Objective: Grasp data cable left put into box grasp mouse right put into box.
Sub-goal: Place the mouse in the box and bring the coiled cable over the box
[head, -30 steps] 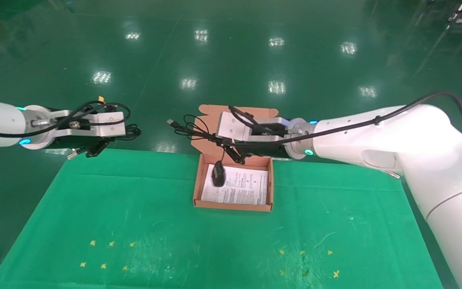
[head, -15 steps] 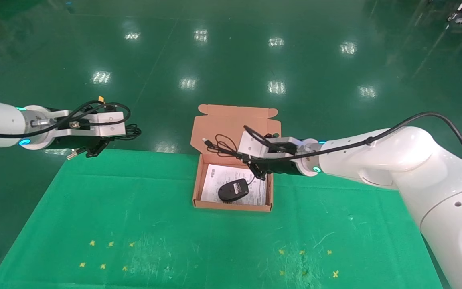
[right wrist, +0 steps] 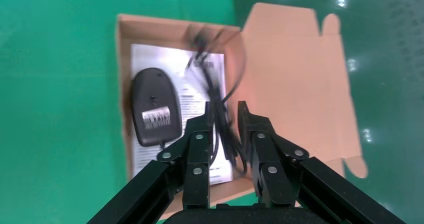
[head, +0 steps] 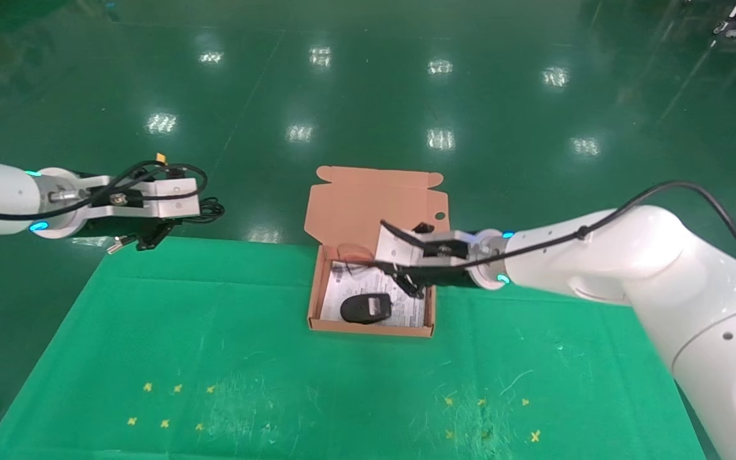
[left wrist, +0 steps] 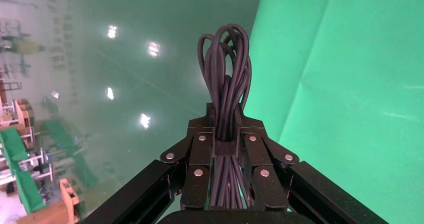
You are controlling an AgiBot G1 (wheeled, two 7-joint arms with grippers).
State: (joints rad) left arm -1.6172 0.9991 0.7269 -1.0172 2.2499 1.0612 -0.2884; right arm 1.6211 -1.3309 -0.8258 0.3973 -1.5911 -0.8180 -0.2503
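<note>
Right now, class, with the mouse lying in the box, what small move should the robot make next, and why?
Probably lift the right gripper clear. The small black oval mouse lies inside the shallow salmon-orange cardboard box, and the jaws stand open with its thin cord loose between them. The left gripper, shut on the black looped data cable, waits beyond the table's far left corner.

You've got 1 box (head: 371, 327), lid flap open w/ 1 round hole. Inside: 1 mouse (head: 365, 308), upside down w/ 1 white label showing, plus 1 printed paper sheet (head: 400, 307) under it. 1 mouse cord (right wrist: 220, 115), thin, blurred in the right wrist view. 1 data cable (left wrist: 227, 86), a looped bundle; can't count the loops exactly. 2 grippers: left gripper (left wrist: 225, 129) and right gripper (right wrist: 223, 115). 1 green mat (head: 214, 332). Yellow cross marks on the mat: 2 clusters, 6 near your left (head: 170, 406), about 6 near your right (head: 489, 415).
</note>
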